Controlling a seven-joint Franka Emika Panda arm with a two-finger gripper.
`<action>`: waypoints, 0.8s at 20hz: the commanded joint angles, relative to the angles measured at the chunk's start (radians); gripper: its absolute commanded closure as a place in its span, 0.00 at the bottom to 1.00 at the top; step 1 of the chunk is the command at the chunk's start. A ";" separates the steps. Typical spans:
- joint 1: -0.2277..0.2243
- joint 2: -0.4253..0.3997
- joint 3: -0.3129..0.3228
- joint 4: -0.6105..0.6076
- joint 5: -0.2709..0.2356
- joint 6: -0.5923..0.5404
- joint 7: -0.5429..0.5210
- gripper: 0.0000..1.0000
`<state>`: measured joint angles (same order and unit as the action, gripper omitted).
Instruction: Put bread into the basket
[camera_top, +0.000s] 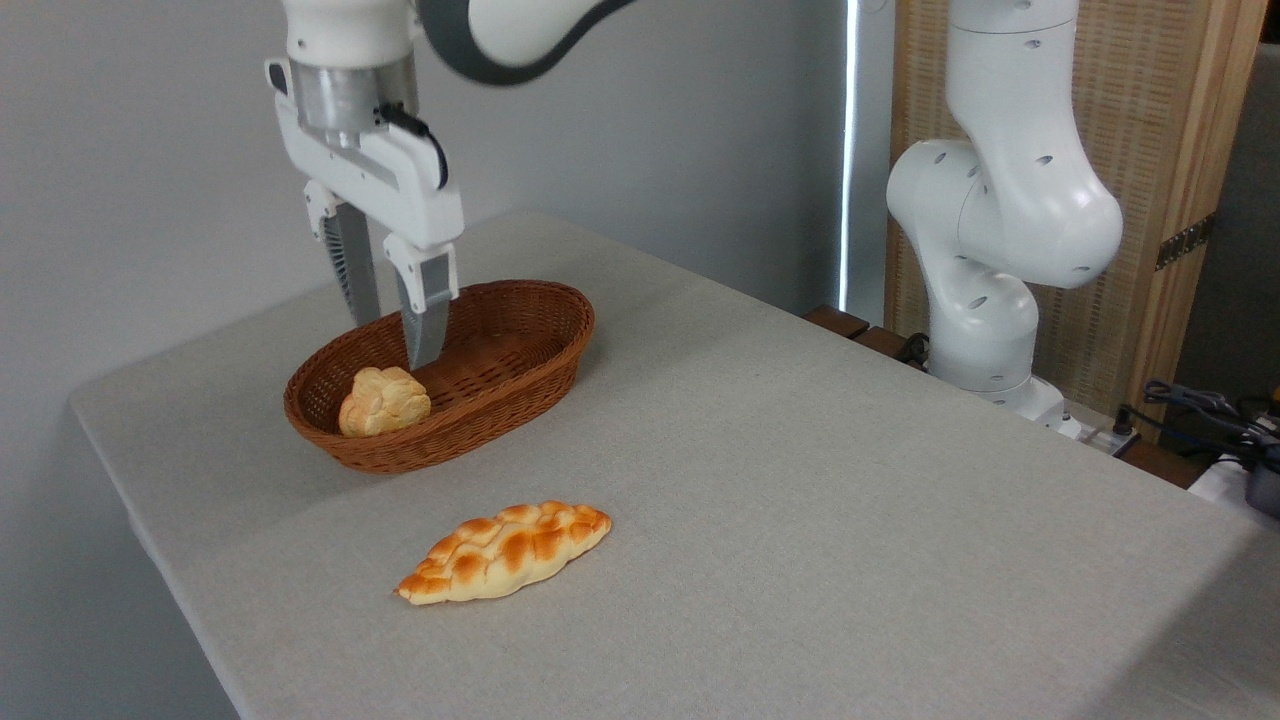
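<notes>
Bread (384, 401) lies inside the basket (520, 385), at its near left end.

Above it the pincer (395, 335) hangs spread and empty, fingertips clear of the bun. A braided loaf (505, 552) lies on the surface (800, 500), nearer than the basket and apart from it.

Robotics lab, white robot arm (1000, 210) bolted beside a grey cloth-covered counter (800, 500), loose cables (1200, 410) at its right edge, bare grey wall (150, 200)

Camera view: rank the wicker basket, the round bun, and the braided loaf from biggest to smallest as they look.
1. Wicker basket, clearly largest.
2. Braided loaf, long and pointed; it lies nearer the camera, which flatters it somewhat.
3. Round bun, smallest, sitting inside the basket below the open claw.
</notes>
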<state>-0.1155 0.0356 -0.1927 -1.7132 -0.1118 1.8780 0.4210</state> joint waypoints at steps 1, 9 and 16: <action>-0.006 -0.005 0.099 0.084 0.012 -0.172 0.192 0.00; -0.013 -0.049 0.225 0.103 0.113 -0.229 0.269 0.00; -0.010 -0.056 0.269 0.101 0.113 -0.264 0.268 0.00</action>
<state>-0.1124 -0.0126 0.0642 -1.6149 -0.0108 1.6614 0.6741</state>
